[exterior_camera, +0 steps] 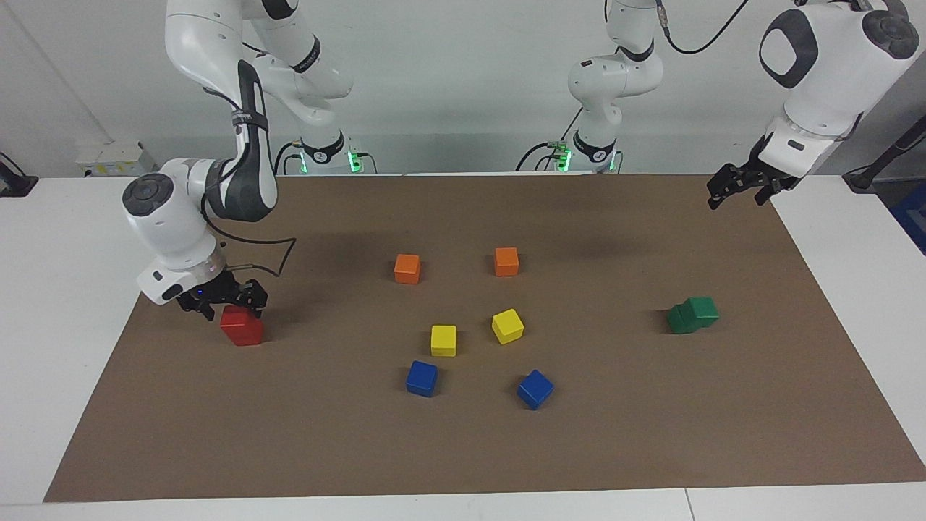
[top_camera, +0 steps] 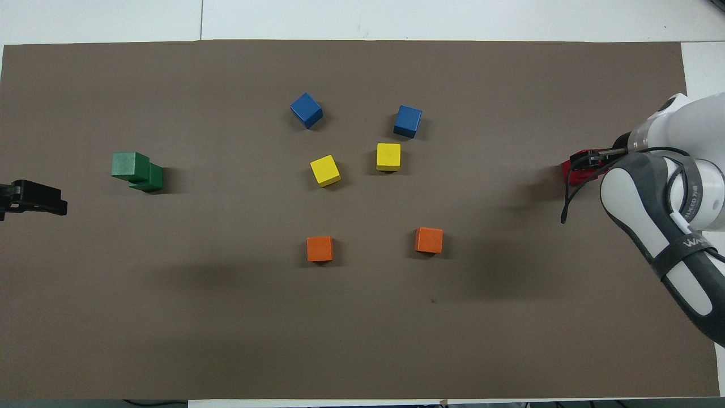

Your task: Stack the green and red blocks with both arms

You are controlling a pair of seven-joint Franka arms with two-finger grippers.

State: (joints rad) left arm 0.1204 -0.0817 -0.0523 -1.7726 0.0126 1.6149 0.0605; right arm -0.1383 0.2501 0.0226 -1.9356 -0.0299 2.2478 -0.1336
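Right gripper (exterior_camera: 230,304) low over the red blocks (exterior_camera: 241,325) at the right arm's end of the mat, fingers straddling the top one; open, not clamped. Only one red stack shape shows, so likely red on red. Left gripper (exterior_camera: 738,189) waits in the air over the mat edge at the left arm's end, fingers spread, empty. Green blocks (exterior_camera: 693,315) sit stacked but skewed, top one overhanging. Farther out: orange blocks (exterior_camera: 407,268), yellow blocks (exterior_camera: 443,340), blue blocks (exterior_camera: 422,378), untouched. Judgement: square top red, lift straight up.
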